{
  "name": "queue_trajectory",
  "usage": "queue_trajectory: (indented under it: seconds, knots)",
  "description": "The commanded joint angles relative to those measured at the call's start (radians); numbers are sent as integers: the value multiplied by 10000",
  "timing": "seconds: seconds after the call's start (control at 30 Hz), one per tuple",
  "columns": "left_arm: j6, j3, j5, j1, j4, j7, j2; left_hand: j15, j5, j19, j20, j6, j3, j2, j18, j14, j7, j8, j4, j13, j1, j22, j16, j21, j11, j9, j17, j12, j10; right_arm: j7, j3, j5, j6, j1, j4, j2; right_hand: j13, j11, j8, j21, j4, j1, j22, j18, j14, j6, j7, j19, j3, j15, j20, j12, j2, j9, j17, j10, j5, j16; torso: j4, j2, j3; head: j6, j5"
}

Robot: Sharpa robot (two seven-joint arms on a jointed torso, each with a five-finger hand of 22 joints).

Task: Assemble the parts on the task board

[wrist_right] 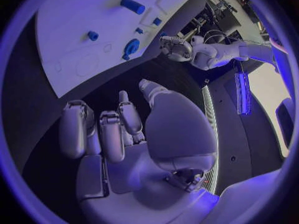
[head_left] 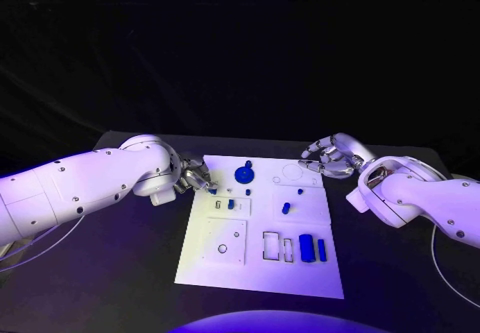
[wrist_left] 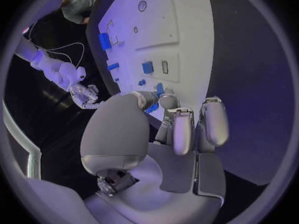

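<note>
The white task board (head_left: 260,274) lies mid-table. My left hand (head_left: 195,177) is at its far left corner, where thumb and a finger pinch a small blue part (wrist_left: 152,107) just above the board (wrist_left: 181,30). Beside those fingertips stands a round blue part (head_left: 245,173). My right hand (head_left: 330,158) hovers off the far right corner with its fingers loosely bent and nothing in them; the right wrist view shows the fingers (wrist_right: 109,134) apart from the thumb. Four small blue pieces (head_left: 231,204) (head_left: 286,207) sit mid-board, and two blue cylinders (head_left: 306,248) at the near right.
The black table (head_left: 400,277) surrounds the board on all sides. Outlined slots and holes (head_left: 272,245) mark the board's near half. My left arm (head_left: 90,187) lies over the table's left side, and my right arm (head_left: 430,201) over its right.
</note>
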Motion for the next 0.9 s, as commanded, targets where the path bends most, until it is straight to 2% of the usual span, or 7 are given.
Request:
queue_trajectory:
  seconds: [0.03, 0.2, 0.33, 0.9]
  knots:
    - [-636, 5, -928, -109, 368, 181, -121, -77, 24, 89, 7, 60, 938, -67, 11, 649, -109, 243, -868, 87, 8, 65, -19, 59, -2, 604, 1287, 118, 102, 24, -1, -35, 114, -11, -13, 4, -16, -20, 69, -40, 76, -91, 810, 190, 751, 21, -20, -92, 5, 13, -2, -45, 35, 16, 1472, -55, 64, -47, 45, -23, -10, -24, 24]
    - [-850, 5, -1499, -226, 724, 217, -271, -91, 32, 130, -1, 79, 1011, -117, -1, 651, -130, 290, -870, 183, -13, 122, -18, 91, -21, 632, 1288, 197, 174, 28, -2, -35, 123, -20, -27, 22, -13, -20, 69, -43, 81, -94, 809, 190, 750, 20, -21, -93, 3, 13, -2, -42, 35, 16, 1469, -52, 67, -48, 17, -14, 3, -30, 98]
    - [-901, 4, -1937, -303, 882, 218, -326, -98, 36, 155, -6, 93, 1045, -147, -8, 652, -140, 317, -870, 249, -26, 158, -17, 111, -30, 646, 1289, 248, 218, 32, -3, -35, 130, -30, -41, 44, -13, -20, 69, -43, 81, -94, 809, 190, 750, 20, -21, -93, 3, 13, -2, -42, 35, 16, 1469, -52, 67, -48, 0, 3, 9, -73, 104]
    - [-726, -26, -2748, -600, 860, 176, -120, -128, 22, 182, -26, 167, 1163, -275, -16, 653, -188, 462, -836, 357, -111, 200, -18, 135, -68, 732, 1289, 345, 303, 41, -4, -35, 138, -60, -55, 74, -19, -21, 71, -44, 90, -96, 809, 190, 750, 20, -22, -93, 1, 12, -3, -47, 37, 17, 1466, -57, 76, -50, 6, 1, 0, -104, 121]
